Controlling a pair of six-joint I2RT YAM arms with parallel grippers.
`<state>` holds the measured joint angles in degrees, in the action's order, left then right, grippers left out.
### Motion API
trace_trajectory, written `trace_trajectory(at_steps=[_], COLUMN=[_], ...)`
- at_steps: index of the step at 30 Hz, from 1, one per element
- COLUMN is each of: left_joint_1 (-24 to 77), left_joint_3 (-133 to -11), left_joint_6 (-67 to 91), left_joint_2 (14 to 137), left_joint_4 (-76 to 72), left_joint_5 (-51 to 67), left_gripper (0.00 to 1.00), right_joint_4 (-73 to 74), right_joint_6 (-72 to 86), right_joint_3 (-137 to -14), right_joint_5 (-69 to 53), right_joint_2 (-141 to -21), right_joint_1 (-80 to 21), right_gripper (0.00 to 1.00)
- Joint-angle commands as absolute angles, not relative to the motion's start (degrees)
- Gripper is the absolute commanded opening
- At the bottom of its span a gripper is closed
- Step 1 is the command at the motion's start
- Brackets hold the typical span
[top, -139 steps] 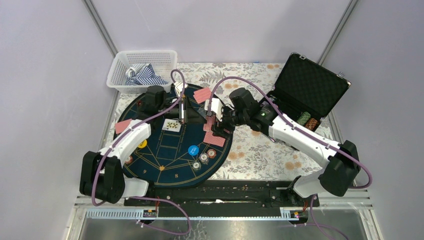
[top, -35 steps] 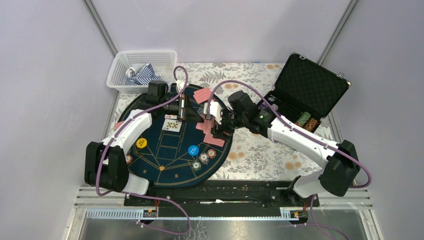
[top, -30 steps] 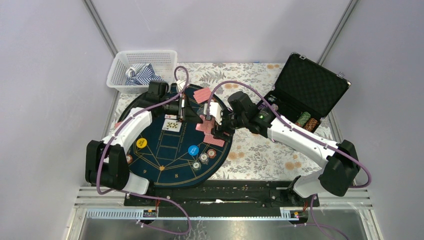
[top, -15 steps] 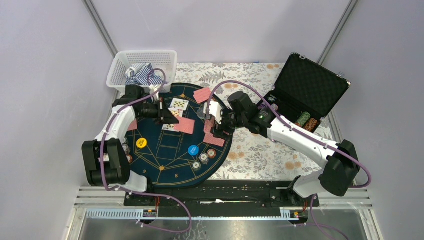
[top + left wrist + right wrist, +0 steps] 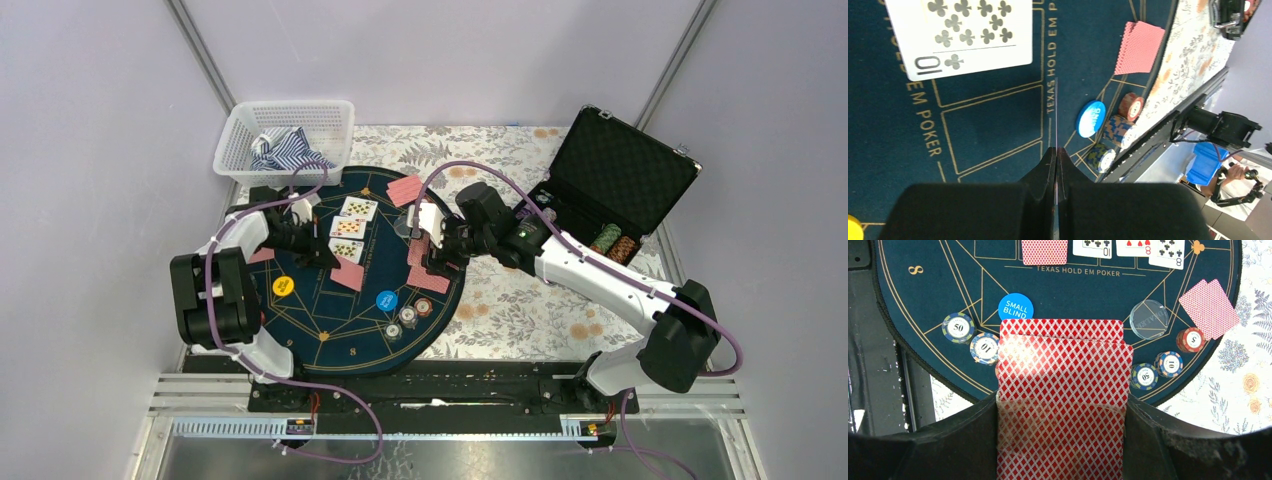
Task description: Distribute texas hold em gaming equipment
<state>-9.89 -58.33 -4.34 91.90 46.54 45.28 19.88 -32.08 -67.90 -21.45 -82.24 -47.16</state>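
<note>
My left gripper point(image 5: 328, 260) hangs over the dark blue mat point(image 5: 350, 335), shut on one red-backed card point(image 5: 348, 272). In the left wrist view that card point(image 5: 1056, 112) shows edge-on between the closed jaws point(image 5: 1056, 150). Beside it a ten of clubs point(image 5: 960, 35) lies face up, and two more face-up cards point(image 5: 358, 208) lie further back. My right gripper point(image 5: 432, 245) holds the red-backed deck point(image 5: 1063, 390) between its fingers over the mat's right side. On the mat are a blue disc point(image 5: 386, 300), a yellow disc point(image 5: 283, 287), a clear disc point(image 5: 1148, 319) and chip stacks point(image 5: 408, 315).
A red-backed pair point(image 5: 405, 190) lies at the mat's far edge, another pair point(image 5: 430, 280) at its right edge. The open black case point(image 5: 620, 180) with chips point(image 5: 615, 242) stands at the right. A white basket point(image 5: 285, 140) with striped cloth sits at the back left.
My left arm has swung from the mat's far side to the left and nearer with the red-backed card, uncovering the face-up cards. The right arm has stayed still.
</note>
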Motion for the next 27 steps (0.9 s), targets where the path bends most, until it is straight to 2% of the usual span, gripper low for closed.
trace_trajectory(at_steps=[1,10,15,27], left_joint_1=[-10.3,-10.5,-10.5,-10.5], left_joint_3=[-57.5,-57.8,-59.0,-61.1], left_joint_6=[-5.3,-5.2,-6.3,-8.4], left_joint_2=[93.5,96.9,98.1,101.1], left_joint_4=[42.4,38.7,38.3,37.4], left_joint_5=[40.7,32.2,29.2,24.9], left_gripper=[0.0,0.0,0.04,0.27], right_joint_4=[16.8,16.7,16.6,16.7], right_joint_6=[-32.2,-32.5,-32.5,-32.5], right_joint_3=[-68.4,-68.3,-68.4,-68.6], right_joint_5=[-20.5,-20.4,-20.5,-20.5], right_joint_2=[-81.1,-81.6,-81.8,-82.5], right_joint_1=[-47.7,-47.7,-47.7,-47.7], right_gripper=[0.11,0.11,0.11,0.11])
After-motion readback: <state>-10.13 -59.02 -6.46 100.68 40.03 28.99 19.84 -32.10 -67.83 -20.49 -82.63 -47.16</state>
